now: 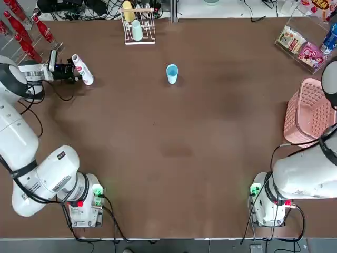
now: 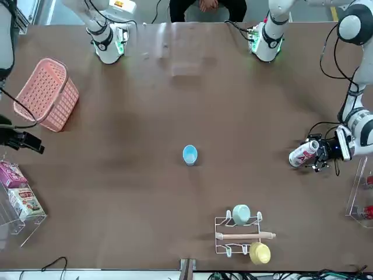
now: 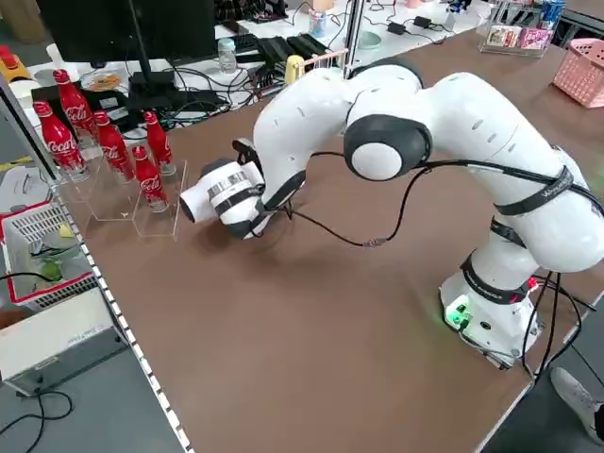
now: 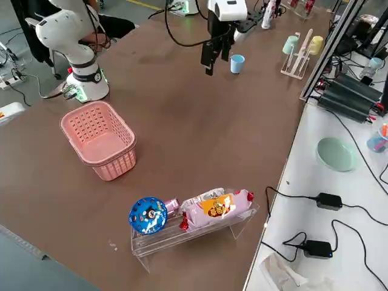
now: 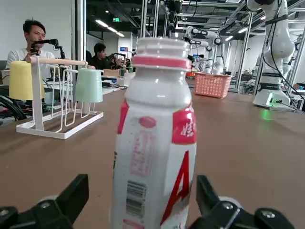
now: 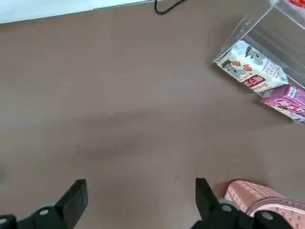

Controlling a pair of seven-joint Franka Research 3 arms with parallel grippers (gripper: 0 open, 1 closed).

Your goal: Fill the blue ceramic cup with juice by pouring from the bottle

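Bottle [image 5: 155, 143] sat between the left tool's [image 5: 143, 202] spread fingers near the desk's [image 1: 184, 147] left edge, a red "A" on its label. Farther off, red Coca-Cola bottles [image 3: 109, 142] stood. The blue ceramic cup [image 1: 172, 73] stood mid-desk toward the far edge; the right tool [image 6: 140, 202] hung released.

A large red letter "A" is printed on the bottle [image 5: 155, 157]; "Coca-Cola" script is seen on the red cola bottles [image 3: 113, 142] at ten o'clock.

Brown table [image 1: 174, 153] bears blue ceramic cup [image 1: 172, 74]; cup rack [image 1: 138, 26]; pink basket [image 1: 304, 112].
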